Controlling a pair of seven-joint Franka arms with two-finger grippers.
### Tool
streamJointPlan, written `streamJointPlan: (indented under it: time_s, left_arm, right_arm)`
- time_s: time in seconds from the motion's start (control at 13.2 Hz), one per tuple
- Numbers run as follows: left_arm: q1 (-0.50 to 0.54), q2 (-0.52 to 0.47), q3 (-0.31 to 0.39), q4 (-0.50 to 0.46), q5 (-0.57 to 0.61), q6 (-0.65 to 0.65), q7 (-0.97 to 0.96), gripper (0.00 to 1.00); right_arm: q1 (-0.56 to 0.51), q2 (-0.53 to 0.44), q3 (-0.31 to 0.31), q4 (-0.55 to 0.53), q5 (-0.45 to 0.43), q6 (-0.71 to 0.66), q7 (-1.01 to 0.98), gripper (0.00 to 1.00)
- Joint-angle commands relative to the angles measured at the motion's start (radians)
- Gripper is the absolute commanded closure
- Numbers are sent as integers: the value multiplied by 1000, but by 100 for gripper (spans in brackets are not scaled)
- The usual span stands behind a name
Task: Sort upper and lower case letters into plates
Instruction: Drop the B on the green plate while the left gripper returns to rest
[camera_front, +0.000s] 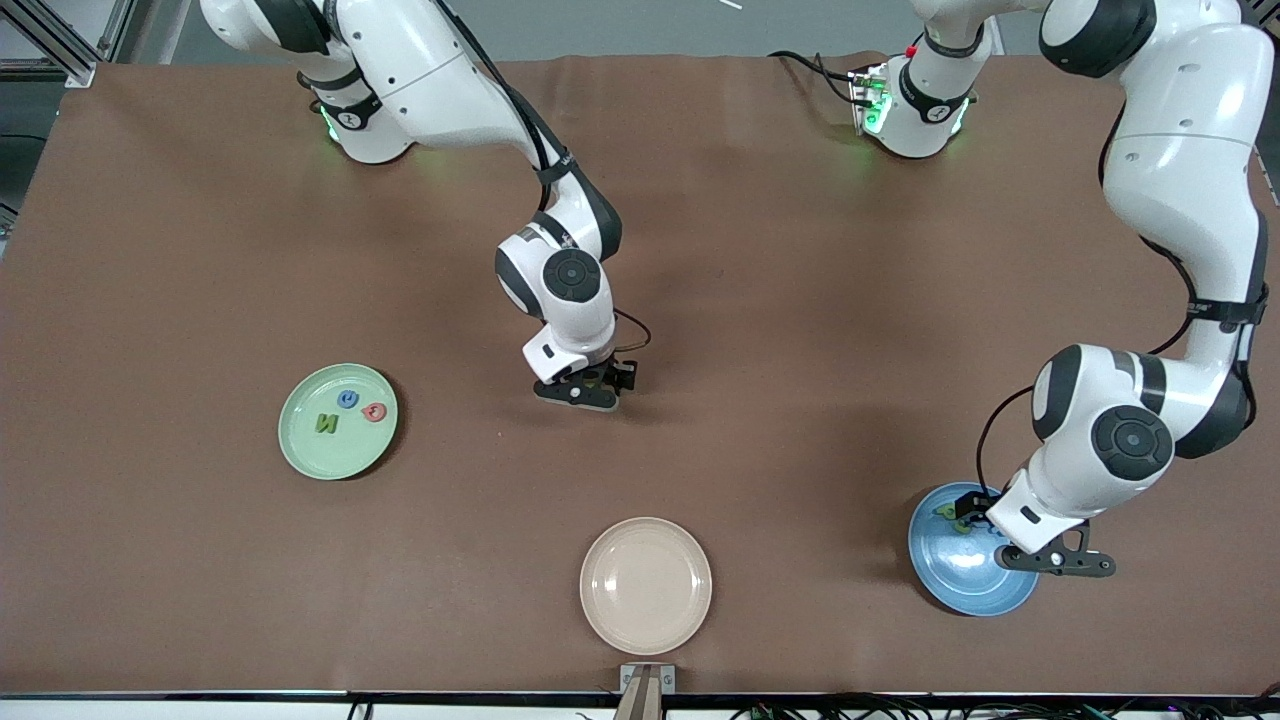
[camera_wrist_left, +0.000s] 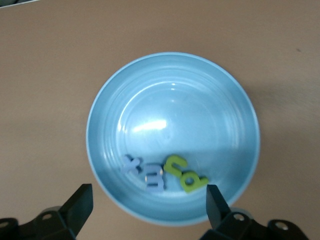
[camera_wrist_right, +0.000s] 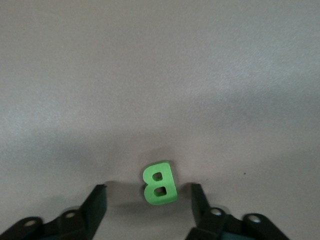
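My right gripper (camera_front: 600, 388) is down at the table's middle, open, one finger on each side of a green letter B (camera_wrist_right: 159, 184) and clear of it. In the front view the hand hides the B. My left gripper (camera_front: 975, 522) hangs open and empty over the blue plate (camera_front: 975, 585). The blue plate (camera_wrist_left: 172, 90) holds two blue letters (camera_wrist_left: 131, 165) (camera_wrist_left: 153, 178) and two green ones (camera_wrist_left: 176, 164) (camera_wrist_left: 194, 182). The mint green plate (camera_front: 310, 450), toward the right arm's end, carries a green N (camera_front: 326, 423), a blue letter (camera_front: 347, 399) and a pinkish red one (camera_front: 374, 411).
A beige plate (camera_front: 646, 585) with nothing in it lies near the front edge, nearer to the camera than my right gripper. The table is covered by a brown mat (camera_front: 800, 300).
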Motion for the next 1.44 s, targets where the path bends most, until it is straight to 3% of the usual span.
streamJointPlan:
  time_s: [0.0,0.15,0.23,0.3,0.68,0.98,1.36]
  left_arm:
    - [7,-121,-19,-16,-46,-148,14,0]
    - [6,-196,-17,-18,-83,-195,15,0]
    - [6,-232,-19,-19,-91,-216,16,0]
    - [1,-270,-22,-19,-122,-277,15,0]
    - [3,-402,-30,-18,-231,-432,15,0]
    - [1,-502,-36,-21,-266,-515,1,0]
    - [3,-611,-37,-25,-323,-647,-10,0]
  right_arm:
    - [1,-6,-8,-4,-10,2,-33,58]
    - [-2,-6,-8,-10,-9,2,-50,74]
    - [-6,-6,-8,-10,-4,2,-50,91]
    - [-11,-6,-8,-10,-3,1,-49,100]
    - [-155,-70,-3,-13,-1,-135,-266,100]
    - [-352,-192,-3,-49,33,-284,-646,100]
    - [-567,-277,-6,-195,34,-268,-1010,100]
